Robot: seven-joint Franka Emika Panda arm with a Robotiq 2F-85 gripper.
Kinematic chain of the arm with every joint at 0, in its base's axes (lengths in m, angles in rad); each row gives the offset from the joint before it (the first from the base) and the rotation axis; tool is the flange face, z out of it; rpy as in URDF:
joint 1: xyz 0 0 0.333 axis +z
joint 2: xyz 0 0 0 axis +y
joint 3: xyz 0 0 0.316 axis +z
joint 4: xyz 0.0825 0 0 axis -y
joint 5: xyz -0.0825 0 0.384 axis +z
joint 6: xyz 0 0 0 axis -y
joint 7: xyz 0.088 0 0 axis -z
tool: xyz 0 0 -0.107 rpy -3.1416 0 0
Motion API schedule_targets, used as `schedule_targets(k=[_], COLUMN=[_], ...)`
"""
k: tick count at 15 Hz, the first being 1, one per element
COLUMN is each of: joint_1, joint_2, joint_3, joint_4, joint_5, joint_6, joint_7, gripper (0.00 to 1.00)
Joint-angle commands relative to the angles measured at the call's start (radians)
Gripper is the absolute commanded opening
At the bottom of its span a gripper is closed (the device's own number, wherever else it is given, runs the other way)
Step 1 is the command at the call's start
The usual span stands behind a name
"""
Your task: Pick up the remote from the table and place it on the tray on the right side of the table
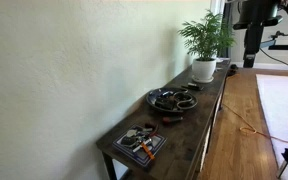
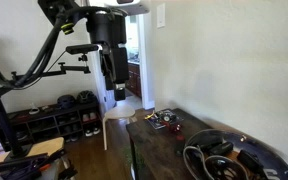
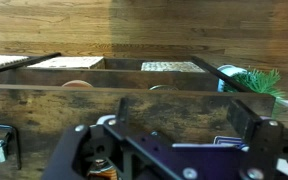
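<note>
Where the table starts, near end: flat rectangular tray full of small bits, one with an orange handle, sitting on the glossy dark wood.
Remote: tiny dark reddish oblong lying flat on the tabletop, between the flat tray and the round one, just beside the round one's near rim. It's not in the dish and nothing is touching it.
Round tray: dark shallow dish with a raised rim and curved dark shapes inside, roughly mid-table. It also fills the bottom corner of an exterior view.
Plant: leafy green thing in a white pot at the far end of the table.
Gripper: hangs up high short of the far end, pointing down, well apart from the remote and both trays.
Fingers: in the wrist view they're spread apart with nothing between them, so it's empty-handed.
Floor: orange cable snaking over the wood boards, pale rug at the edge.
</note>
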Motion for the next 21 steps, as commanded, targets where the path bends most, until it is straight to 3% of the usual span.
schedule_targets(k=[1, 11, 21], joint_1=[-0.001, 0.017, 0.057], joint_2=[0.0, 0.064, 0.36], joint_3=[0.001, 0.008, 0.031], joint_4=[0.001, 0.01, 0.084], joint_5=[0.001, 0.009, 0.017], joint_6=[-0.002, 0.036, 0.277], joint_7=[0.0, -0.008, -0.053], gripper=[1.0, 1.0, 1.0])
